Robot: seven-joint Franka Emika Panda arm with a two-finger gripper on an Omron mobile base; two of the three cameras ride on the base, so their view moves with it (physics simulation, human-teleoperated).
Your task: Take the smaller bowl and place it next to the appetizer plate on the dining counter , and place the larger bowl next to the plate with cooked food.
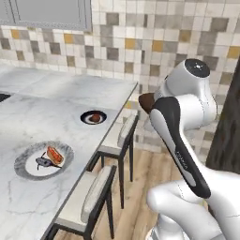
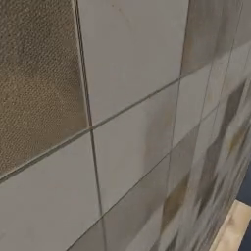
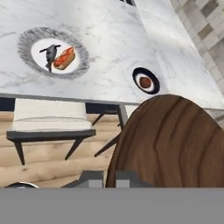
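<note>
Small bowl [image 3: 168, 144] is sitting at the gripper [image 3: 110, 178], brown wood-grain face turned toward the hand camera and covering the lower right of that view. Finger tips are barely showing at its lower edge; clasp looks likely, but whether the fingers are actually pinching the rim I cannot tell. From the left base view the small bowl [image 1: 146, 102] is peeking out as a brown edge behind the arm's upper link, hanging in the air off the counter's long edge, above the stool side.

Appetizer plate [image 3: 146, 81] is lying near that counter [image 3: 109, 48] edge, bare marble all around it. It is the plate closest to the bowl. Food plate [image 3: 53, 53] is lying well apart from it along the counter, also close to the edge.

Two stools [image 1: 96, 190] are tucking under the overhang, wood floor [image 1: 136, 187] showing beyond them.

Right base view is facing a tiled wall [image 2: 127, 127] at close range.
</note>
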